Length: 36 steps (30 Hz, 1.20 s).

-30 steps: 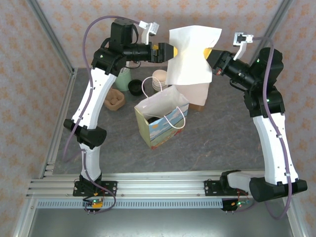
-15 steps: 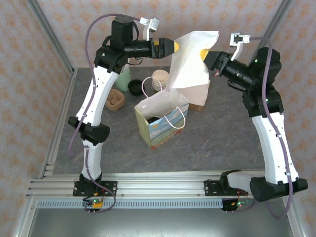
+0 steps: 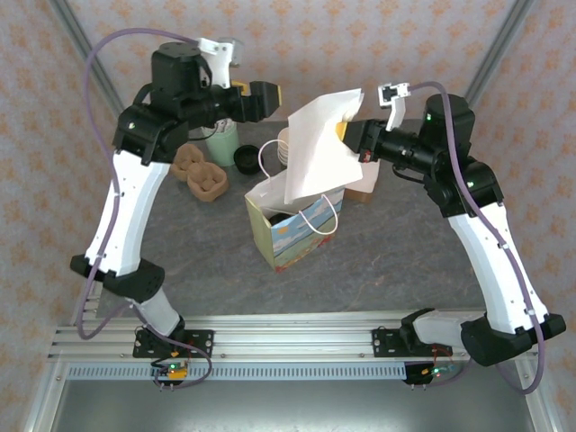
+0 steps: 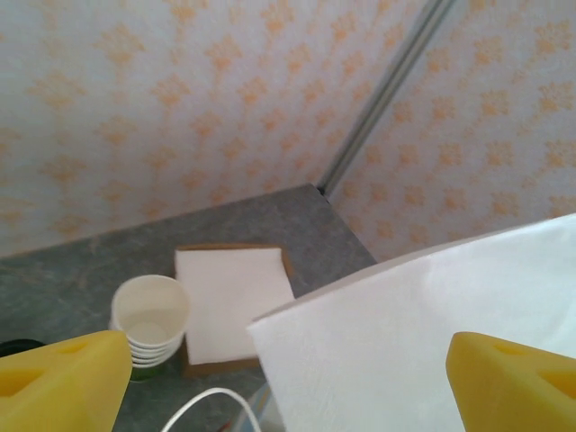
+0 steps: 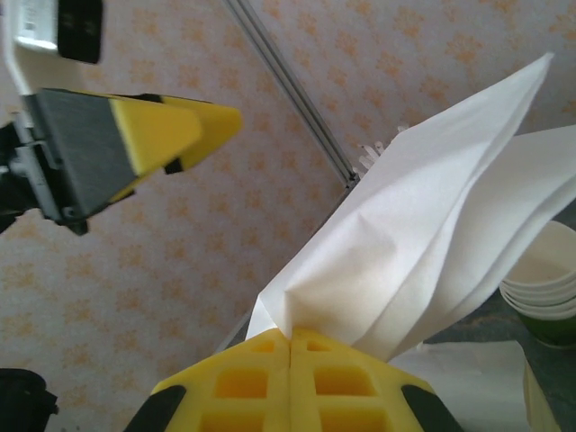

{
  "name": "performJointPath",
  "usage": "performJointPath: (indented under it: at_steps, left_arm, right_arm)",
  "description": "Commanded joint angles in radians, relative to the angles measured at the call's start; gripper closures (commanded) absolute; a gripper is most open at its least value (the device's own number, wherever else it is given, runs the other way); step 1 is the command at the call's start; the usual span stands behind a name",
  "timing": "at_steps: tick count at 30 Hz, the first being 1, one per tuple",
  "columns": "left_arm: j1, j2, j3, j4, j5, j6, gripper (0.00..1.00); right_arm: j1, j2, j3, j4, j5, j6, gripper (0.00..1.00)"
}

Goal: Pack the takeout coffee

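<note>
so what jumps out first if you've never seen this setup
The big white paper sheet, pinched by the shut right hand and hanging in mid-air over the open gift bag at the middle of the table. Next, the left hand, its yellow fingers spread wide, poised apart from the sheet on its left.

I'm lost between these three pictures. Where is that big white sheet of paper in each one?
Top external: the large white paper sheet hangs at upper centre, pinched by the right gripper.
Left wrist: it covers the lower right.
Right wrist: it fans up and right from the shut yellow fingers.
Shared landmark: the stack of cream paper cups beside it.
</note>
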Motion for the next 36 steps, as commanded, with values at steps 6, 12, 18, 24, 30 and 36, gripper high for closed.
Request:
performJointPath:
  at_steps: [6, 12, 18, 24, 30, 36]
  left_arm:
    - [-0.008, -0.061, -0.150, -0.058, -0.121, 0.105, 0.13]
    - [0.003, -0.011, -0.188, -0.149, -0.069, 0.188, 0.20]
    - [0.006, 0.054, -0.194, -0.167, 0.002, 0.206, 0.26]
    - [0.006, 0.053, -0.226, -0.149, 0.006, 0.214, 0.29]
    - [0.006, -0.007, -0.302, -0.100, -0.045, 0.208, 0.29]
    - [0.006, -0.029, -0.327, -0.083, -0.068, 0.214, 0.28]
  right_arm:
    - [0.042, -0.054, -0.008, -0.104, 0.220, 0.188, 1.00]
    - [0.053, -0.051, 0.018, -0.179, 0.219, 0.301, 1.00]
    - [0.144, -0.035, 0.043, -0.245, 0.318, 0.422, 1.00]
    - [0.215, -0.053, -0.029, -0.204, 0.455, 0.559, 1.00]
    - [0.245, -0.054, -0.081, -0.158, 0.543, 0.674, 1.00]
    - [0.317, -0.054, -0.091, -0.197, 0.672, 0.716, 1.00]
